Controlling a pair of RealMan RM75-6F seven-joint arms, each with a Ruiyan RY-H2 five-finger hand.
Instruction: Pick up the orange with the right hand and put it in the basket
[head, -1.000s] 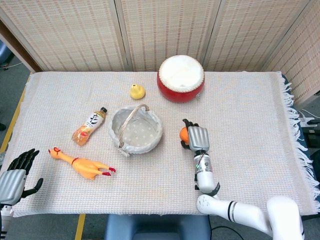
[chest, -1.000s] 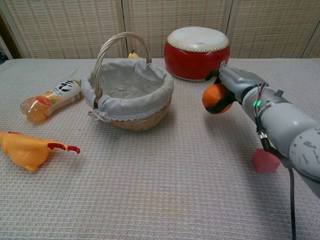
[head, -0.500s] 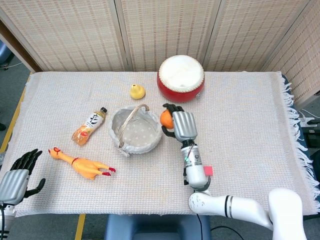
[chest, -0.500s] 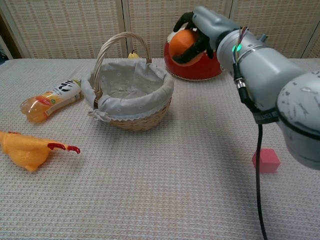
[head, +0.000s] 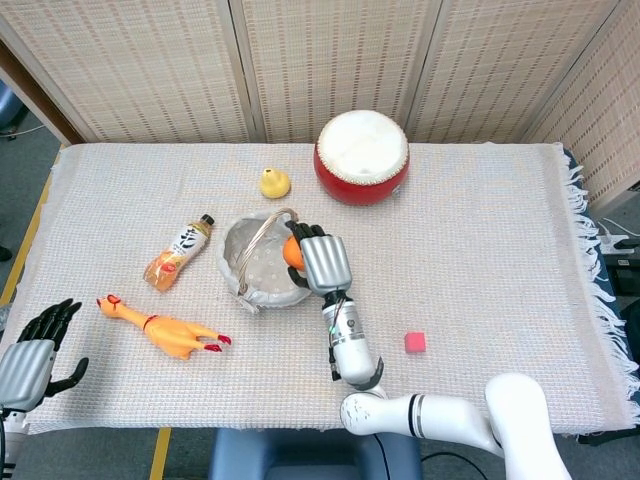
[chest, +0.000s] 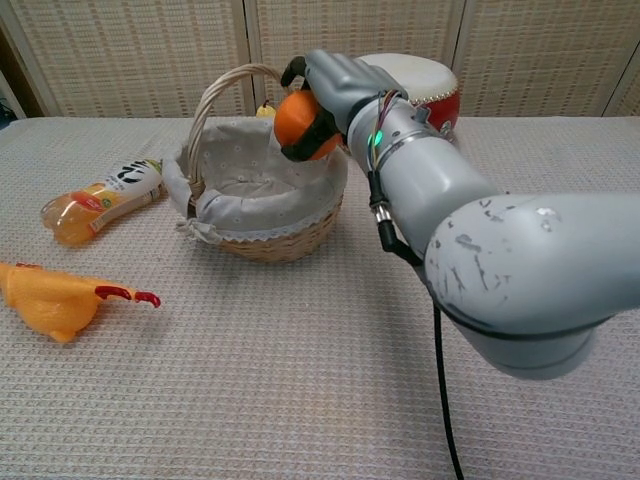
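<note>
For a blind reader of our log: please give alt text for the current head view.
The right hand holds the orange above the cloth-lined basket at mid-table. Around it lie a bottle, a rubber chicken, a small yellow toy, a red drum and a pink cube; the left hand rests open at the table's corner.

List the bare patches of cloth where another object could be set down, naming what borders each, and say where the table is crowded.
Free: the wide stretch right of the drum and above the pink cube; the front strip between the rubber chicken and the right arm. Crowded: around the basket, where the right hand holds the orange, with the bottle and yellow pear close by.
</note>
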